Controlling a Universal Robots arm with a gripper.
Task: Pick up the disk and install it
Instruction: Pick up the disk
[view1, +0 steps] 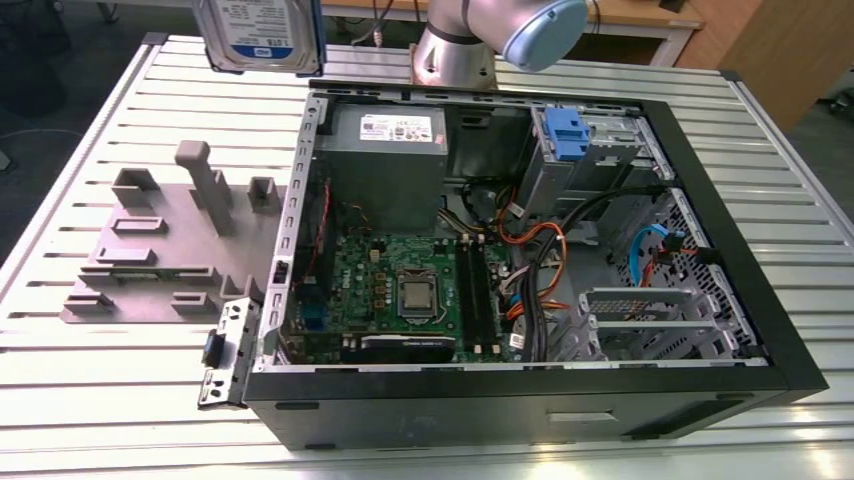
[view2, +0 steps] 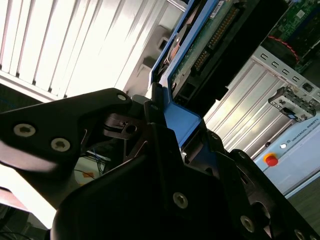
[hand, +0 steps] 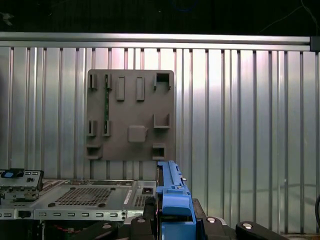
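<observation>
The pick-up looks done and the carry is under way. The disk (view1: 260, 35) hangs in the air, upright with its label towards the exterior camera. It sits high at the exterior view's left, beside the arm (view1: 487, 40) and above the far edge of the slatted metal surface (view1: 80, 400). It is well apart from the open computer case (view1: 787, 370).

In the second wrist view the gripper (view2: 177, 122) has its jaws pinching the disk by its blue side rails, with the circuit-board face of the drive beyond them.

By my reckoning, installing it calls for bringing the drive over the case, turning it so the rails line up with a drive bay at the case's near corner on the exterior view's right, and keeping it off the bundled cables.

Counting up:
- one disk
- one arm with one gripper
- one computer case
- one grey fixture plate (view1: 147, 265) lying on the surface at the exterior view's left of the case
- one bare blue clip (view1: 566, 135) sitting in the bay area
- one grey power supply box (view1: 387, 150)
- one motherboard (view1: 400, 270)
</observation>
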